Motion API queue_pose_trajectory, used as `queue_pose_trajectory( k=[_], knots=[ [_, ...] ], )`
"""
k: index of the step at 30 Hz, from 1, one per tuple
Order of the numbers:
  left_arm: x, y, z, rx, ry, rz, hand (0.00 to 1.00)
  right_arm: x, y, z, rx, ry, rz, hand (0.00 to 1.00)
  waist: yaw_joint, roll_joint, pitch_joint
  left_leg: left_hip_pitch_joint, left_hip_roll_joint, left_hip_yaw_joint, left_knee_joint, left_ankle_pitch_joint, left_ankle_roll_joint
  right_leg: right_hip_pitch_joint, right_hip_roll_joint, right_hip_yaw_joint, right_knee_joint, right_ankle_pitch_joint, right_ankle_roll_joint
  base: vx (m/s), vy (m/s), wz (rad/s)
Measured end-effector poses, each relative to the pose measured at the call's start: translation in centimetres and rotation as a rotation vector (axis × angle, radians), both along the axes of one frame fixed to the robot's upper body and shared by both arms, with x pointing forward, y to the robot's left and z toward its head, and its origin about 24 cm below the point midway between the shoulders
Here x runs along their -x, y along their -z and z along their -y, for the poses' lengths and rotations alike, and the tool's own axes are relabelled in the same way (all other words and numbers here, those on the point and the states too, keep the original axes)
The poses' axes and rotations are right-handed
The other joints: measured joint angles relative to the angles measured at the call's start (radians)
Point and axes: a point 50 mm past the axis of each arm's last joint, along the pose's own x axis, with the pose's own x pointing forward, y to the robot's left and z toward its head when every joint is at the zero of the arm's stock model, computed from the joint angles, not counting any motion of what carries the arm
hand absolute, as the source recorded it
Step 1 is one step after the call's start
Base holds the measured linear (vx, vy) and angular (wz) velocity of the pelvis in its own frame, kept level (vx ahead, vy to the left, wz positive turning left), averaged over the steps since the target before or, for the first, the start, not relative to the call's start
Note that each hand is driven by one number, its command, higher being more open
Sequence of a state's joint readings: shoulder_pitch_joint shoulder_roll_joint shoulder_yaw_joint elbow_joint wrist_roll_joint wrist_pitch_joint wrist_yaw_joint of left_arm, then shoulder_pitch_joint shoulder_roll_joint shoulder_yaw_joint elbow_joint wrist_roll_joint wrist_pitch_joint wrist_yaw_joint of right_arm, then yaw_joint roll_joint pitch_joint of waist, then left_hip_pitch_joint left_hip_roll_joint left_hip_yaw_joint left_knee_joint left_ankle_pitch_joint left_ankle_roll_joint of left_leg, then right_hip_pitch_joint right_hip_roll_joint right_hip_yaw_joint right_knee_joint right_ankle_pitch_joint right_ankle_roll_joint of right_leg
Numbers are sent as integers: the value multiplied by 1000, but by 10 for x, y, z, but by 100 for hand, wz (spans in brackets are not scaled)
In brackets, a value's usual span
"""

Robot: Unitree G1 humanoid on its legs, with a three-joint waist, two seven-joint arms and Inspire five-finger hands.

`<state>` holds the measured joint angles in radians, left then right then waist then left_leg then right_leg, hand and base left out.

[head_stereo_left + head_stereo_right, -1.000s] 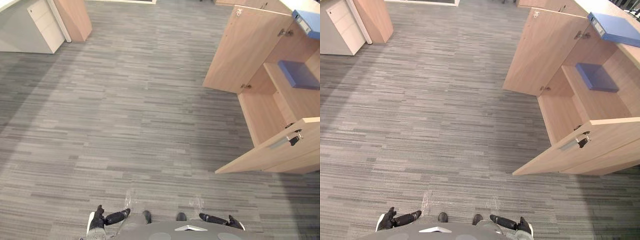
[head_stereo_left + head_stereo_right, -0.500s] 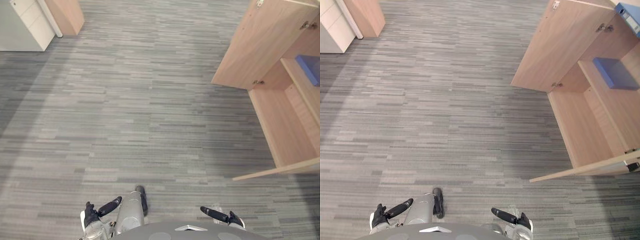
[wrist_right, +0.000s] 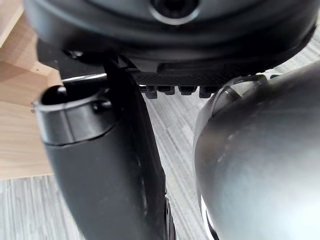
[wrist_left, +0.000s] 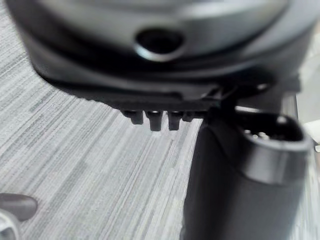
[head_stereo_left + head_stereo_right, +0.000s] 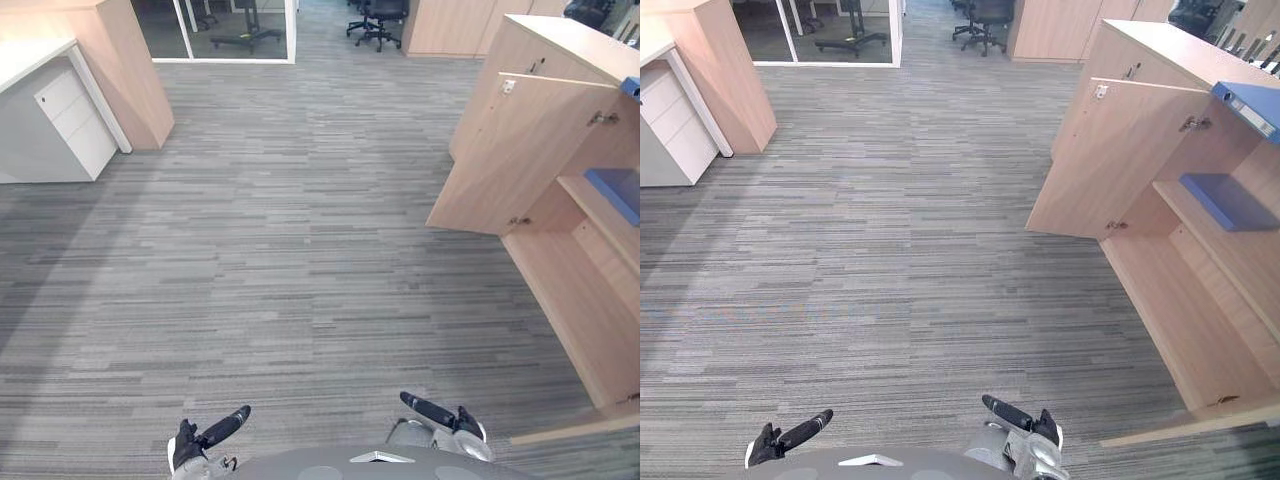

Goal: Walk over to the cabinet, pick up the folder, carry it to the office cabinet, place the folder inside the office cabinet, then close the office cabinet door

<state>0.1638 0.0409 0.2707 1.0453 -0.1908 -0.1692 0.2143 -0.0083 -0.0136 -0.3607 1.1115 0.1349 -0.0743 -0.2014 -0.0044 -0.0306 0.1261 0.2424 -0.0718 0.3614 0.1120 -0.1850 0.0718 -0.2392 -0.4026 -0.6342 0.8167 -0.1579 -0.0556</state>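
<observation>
Walking toward the light wooden cabinet (image 5: 1110, 160) with its doors open is judged the step in hand. A blue ring-binder folder (image 5: 1248, 104) is noted lying on the cabinet's top, with a flat blue item (image 5: 1225, 200) on the shelf below. The left hand (image 5: 790, 436) and right hand (image 5: 1015, 415) are held low over the grey striped carpet (image 5: 890, 250); the fingers appear straight and nothing is grasped. A rightward turn and a closer approach are called for before any reach.
</observation>
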Motion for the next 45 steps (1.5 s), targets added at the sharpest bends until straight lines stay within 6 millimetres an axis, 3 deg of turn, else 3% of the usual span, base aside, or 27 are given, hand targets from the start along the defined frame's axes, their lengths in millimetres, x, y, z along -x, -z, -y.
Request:
queue_pose_trajectory(
  k=[1,2,3,4,5,9,11,12,13,15,16,18,19,21,23,25,28,29,30,32,34,35,39,40,42,44,45],
  knots=[
    [-2,-1,0,-1,-3,9,100,-2,0,-3,-6,1,9,100,2,-2,2,14,1,8,-14,-4,-7,-1,24,-38,-91,14,13,185,-126,-11],
    [-2,-2,-1,-5,-9,18,100,-5,-1,-7,-11,1,26,100,4,-10,6,47,-6,25,-56,-19,-29,-7,80,-90,-261,94,39,215,-146,-18],
    [-1,-1,-1,-2,-20,17,100,-7,-2,-9,-15,-9,35,100,8,-17,11,84,-12,37,-99,-43,-50,-7,125,-121,-363,119,-40,234,-147,-28],
    [-1,-1,0,5,-21,12,100,-8,-3,-9,-15,-16,38,100,18,-17,9,98,-8,44,-109,-46,-55,-3,141,-122,-380,104,-68,271,-164,-55],
    [-1,0,5,22,-24,9,100,-13,-4,-9,-13,-23,54,100,28,1,14,94,13,56,-102,-47,-57,-6,175,-113,-401,104,-65,256,-179,-60],
    [-20,0,18,70,-38,56,100,-21,-8,-9,-10,-16,89,100,24,15,37,96,37,60,-99,-64,-84,-6,208,-115,-388,40,-89,206,-192,-20],
    [-33,-3,23,91,-19,98,100,-21,-9,-11,-15,-13,97,100,14,12,35,113,75,67,-100,-120,-86,3,226,-145,-348,-25,-86,137,-163,-3],
    [-33,-3,22,89,-7,96,100,-22,-9,-13,-20,-13,99,100,15,12,35,116,84,75,-95,-131,-88,4,224,-153,-328,-45,-87,148,-170,-4],
    [-31,-2,23,98,-16,85,100,-20,-9,-13,-18,-9,103,100,8,21,27,125,109,79,-86,-150,-101,-1,206,-165,-266,-81,-122,211,-143,9],
    [-31,-1,26,108,-16,79,100,-16,-9,-9,-7,9,106,100,-14,26,15,143,133,72,-67,-179,-114,0,181,-157,-182,-132,-102,312,-124,13],
    [-30,0,28,116,-20,71,100,-11,-8,-5,-10,27,98,100,-10,38,0,125,162,78,18,-196,-105,17,219,-154,-201,-163,-95,408,-126,-29],
    [-32,-1,29,122,-27,75,100,-12,-9,-7,-17,34,107,100,3,47,-5,-4,250,73,375,-187,-94,54,284,-118,-277,-161,-96,414,-118,-72],
    [-29,0,28,120,-52,70,100,-13,-10,-5,-13,38,116,100,3,74,-7,-97,317,34,640,-125,-90,92,339,-75,-326,-158,-94,425,-58,-110],
    [-29,0,29,122,-72,71,100,-14,-9,-7,-20,40,111,100,19,94,-7,-207,382,1,940,-103,-106,164,405,21,-375,-162,-99,443,-19,-139],
    [-31,-2,23,104,-73,86,100,-15,-7,-12,-35,39,101,100,32,77,0,-304,384,-26,1025,-104,-105,229,424,102,-426,-160,-95,310,4,-126],
    [-33,-5,16,86,-92,109,100,-14,-5,-16,-48,30,80,100,36,47,7,-414,372,-45,1001,-112,-96,278,425,183,-477,-148,-73,268,42,-125],
    [-31,-5,15,91,-129,118,100,-11,-3,-14,-42,37,52,100,52,50,15,-539,318,-160,785,-116,-99,355,420,318,-545,-122,-27,306,172,-133],
    [-31,-5,14,92,-142,125,100,-9,-1,-15,-47,36,41,100,59,42,17,-551,280,-243,619,-105,-118,378,402,368,-562,-121,-3,348,280,-121],
    [-31,-5,13,87,-146,131,100,-8,-1,-15,-53,40,38,100,60,36,18,-548,241,-334,446,-80,-147,388,379,412,-576,-126,23,378,380,-118],
    [-31,-5,14,89,-146,130,100,-8,-1,-15,-56,48,39,100,58,36,18,-545,225,-429,258,-10,-161,401,346,477,-577,-146,69,348,414,-103],
    [-30,-5,14,91,-147,126,100,-6,0,-16,-59,41,34,100,61,36,11,-521,210,-413,235,144,-208,416,306,532,-583,-151,115,309,377,-94],
    [-32,-5,10,82,-141,129,100,-7,0,-23,-75,36,36,100,60,7,3,-519,189,-370,255,114,-193,415,267,551,-604,-121,137,382,478,-75],
    [-27,-3,8,86,-141,109,100,-3,3,-30,-102,27,23,100,77,-4,-26,-511,176,-255,352,10,-125,397,207,586,-628,-1,152,360,487,-85],
    [-23,-2,7,91,-139,92,100,-1,3,-29,-109,34,25,100,91,-11,-48,-476,152,-196,318,-3,-99,346,163,585,-574,33,147,226,300,-91],
    [-20,0,8,93,-135,76,100,-1,3,-24,-105,47,28,100,84,0,-46,-410,120,-153,264,-7,-82,271,113,583,-422,64,128,222,376,-87],
    [-13,3,9,101,-134,45,100,-6,-2,-12,-76,74,67,100,74,10,-40,-291,58,-87,170,-4,-41,128,18,573,-125,148,-7,190,380,-68],
    [-6,4,8,98,-137,24,100,-9,-4,-8,-62,77,87,100,52,16,-38,-232,34,-66,133,-9,-27,75,-28,546,27,164,-48,151,282,-35]
  ],
)
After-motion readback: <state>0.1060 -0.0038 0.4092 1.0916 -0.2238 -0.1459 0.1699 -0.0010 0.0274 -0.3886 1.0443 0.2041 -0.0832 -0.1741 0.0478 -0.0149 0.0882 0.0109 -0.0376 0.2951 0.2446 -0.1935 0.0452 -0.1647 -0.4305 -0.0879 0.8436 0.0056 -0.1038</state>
